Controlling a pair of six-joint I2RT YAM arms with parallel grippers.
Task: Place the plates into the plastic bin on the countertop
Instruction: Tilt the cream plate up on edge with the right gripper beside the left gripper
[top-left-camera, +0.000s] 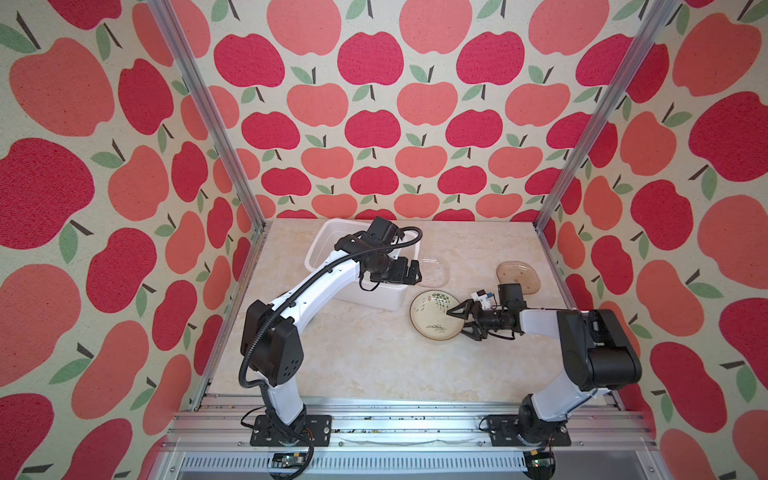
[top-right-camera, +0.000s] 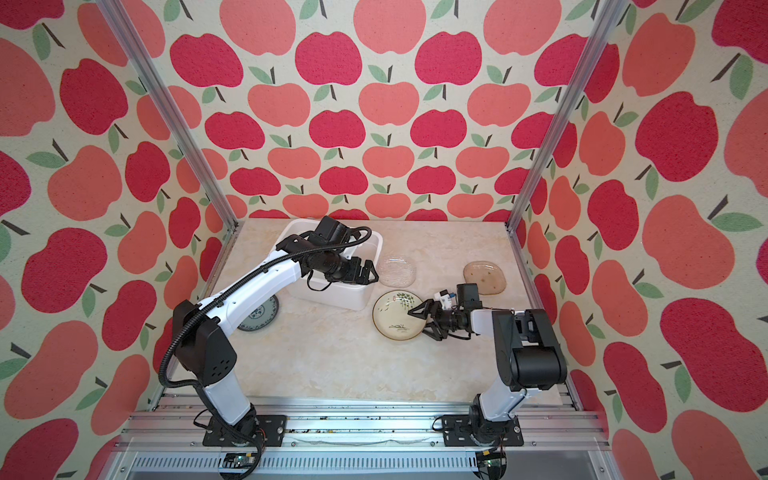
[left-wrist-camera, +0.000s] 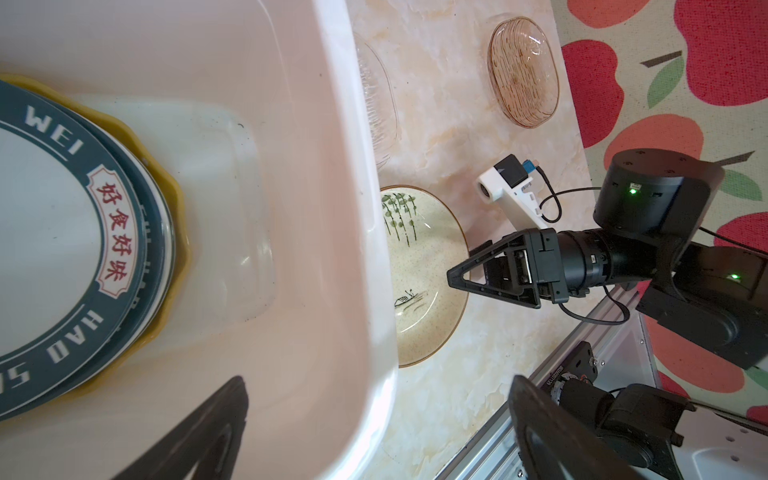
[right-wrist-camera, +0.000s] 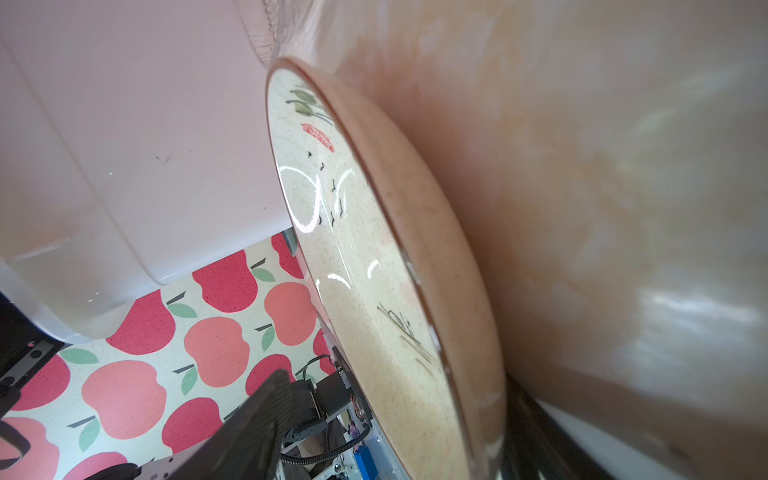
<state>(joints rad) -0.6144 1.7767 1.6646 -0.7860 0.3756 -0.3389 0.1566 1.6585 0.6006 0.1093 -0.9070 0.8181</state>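
Observation:
The white plastic bin stands at the back left of the countertop. Inside it, dark green lettered plates are stacked on a yellow plate. My left gripper hovers open and empty over the bin's right wall. My right gripper is open, its jaws straddling the right rim of the cream leaf-painted plate. A clear glass plate and a brown glass plate lie behind. A green-rimmed plate shows under the left arm.
Apple-patterned walls and aluminium posts close in the back and sides. Aluminium rails with both arm bases run along the front. The bin's near wall stands close to the cream plate.

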